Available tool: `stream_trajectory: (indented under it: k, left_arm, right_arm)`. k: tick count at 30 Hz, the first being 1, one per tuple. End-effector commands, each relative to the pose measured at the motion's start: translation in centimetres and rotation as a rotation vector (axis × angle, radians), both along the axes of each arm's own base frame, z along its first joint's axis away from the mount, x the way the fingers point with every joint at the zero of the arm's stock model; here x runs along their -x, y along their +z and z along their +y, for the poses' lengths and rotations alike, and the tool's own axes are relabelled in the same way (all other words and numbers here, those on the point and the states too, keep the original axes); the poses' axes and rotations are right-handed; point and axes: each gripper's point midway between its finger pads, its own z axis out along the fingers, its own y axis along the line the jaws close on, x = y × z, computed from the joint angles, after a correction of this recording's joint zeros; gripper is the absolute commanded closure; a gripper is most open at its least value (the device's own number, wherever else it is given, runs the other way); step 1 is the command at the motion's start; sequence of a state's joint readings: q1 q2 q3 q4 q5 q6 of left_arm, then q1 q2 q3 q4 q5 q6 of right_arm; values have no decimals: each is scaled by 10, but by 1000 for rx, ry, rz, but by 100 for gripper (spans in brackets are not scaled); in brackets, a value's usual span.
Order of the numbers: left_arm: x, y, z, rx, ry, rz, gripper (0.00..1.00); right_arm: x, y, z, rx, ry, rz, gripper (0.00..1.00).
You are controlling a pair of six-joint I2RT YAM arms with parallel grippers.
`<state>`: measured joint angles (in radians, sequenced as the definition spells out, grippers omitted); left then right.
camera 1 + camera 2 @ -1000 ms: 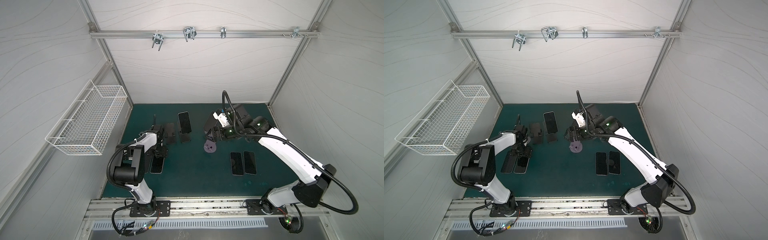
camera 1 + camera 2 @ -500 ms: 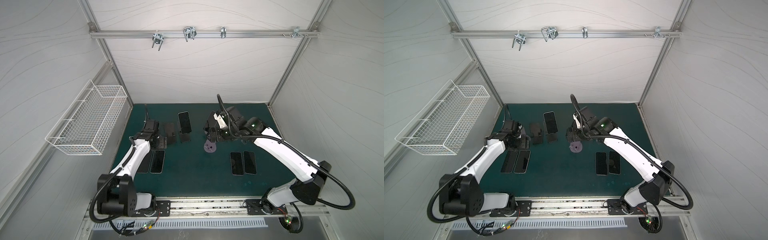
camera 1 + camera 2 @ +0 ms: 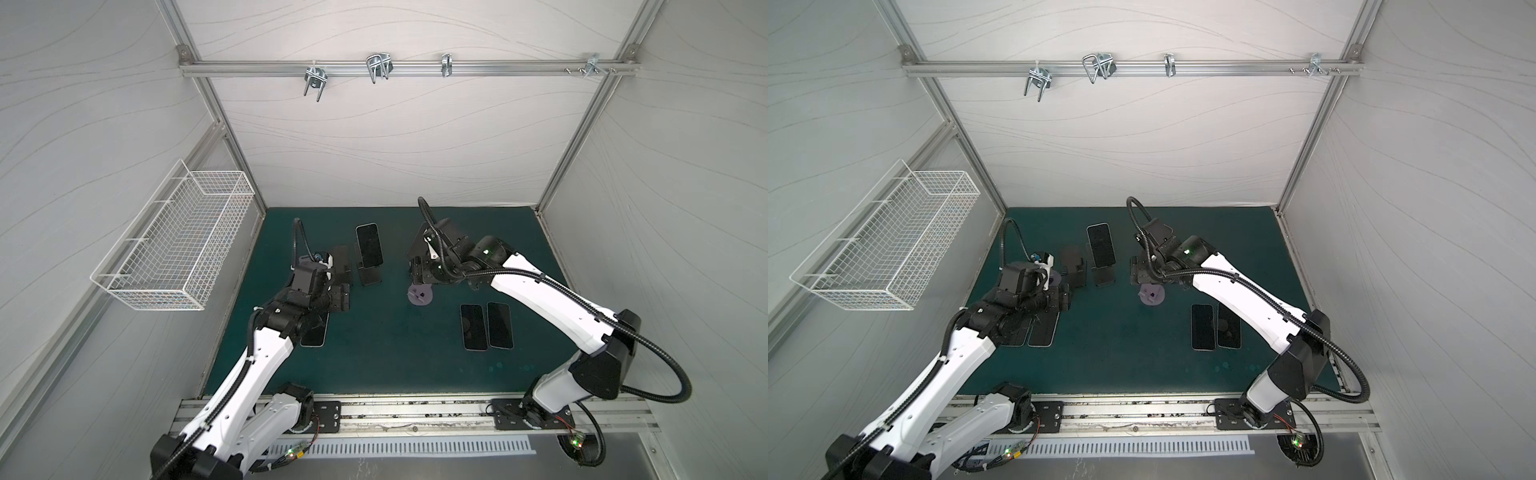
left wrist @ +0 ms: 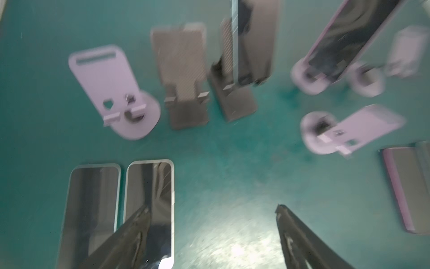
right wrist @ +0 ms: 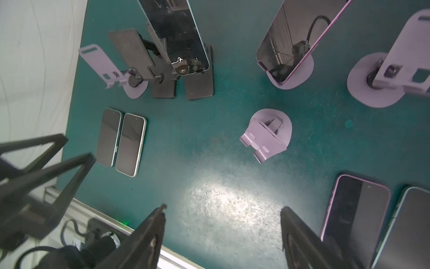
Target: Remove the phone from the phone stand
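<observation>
Both arms' jaws hang spread and empty (nothing between them). One phone (image 3: 369,250) leans on the black stand (image 3: 371,277), left of the folded purple stand (image 3: 419,296); an off-centre pinch could topple both.

The left wrist view is blurred all over: the lilac stand (image 4: 111,93) and the black stand (image 4: 183,76) have soft edges, and fine details cannot be read. In both top views the right claw (image 5: 222,208) sticks out to the left of its own wrist. In a top view the left arm (image 3: 266,353) hides most of a flat phone (image 3: 314,336). In the right wrist view the bottom edge cuts the purple phone (image 5: 353,216).
</observation>
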<state>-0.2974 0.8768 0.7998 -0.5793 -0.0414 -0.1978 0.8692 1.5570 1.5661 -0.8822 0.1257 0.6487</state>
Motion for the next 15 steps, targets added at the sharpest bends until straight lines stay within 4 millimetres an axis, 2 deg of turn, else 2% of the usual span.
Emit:
stream_trajectory:
  k: [1,9,15]
  left_arm:
    - [-2,27,-18,81,-78,-137,14]
    - [26,51,-57,141,-397,-308,12]
    - [41,46,-75,168,-547,-320,11]
  right_arm:
    - [-4,-19,3,18,-49,22,22]
    - [-9,-44,7,94,-56,33,20]
    - [-14,-67,-1,166,-109,56,16]
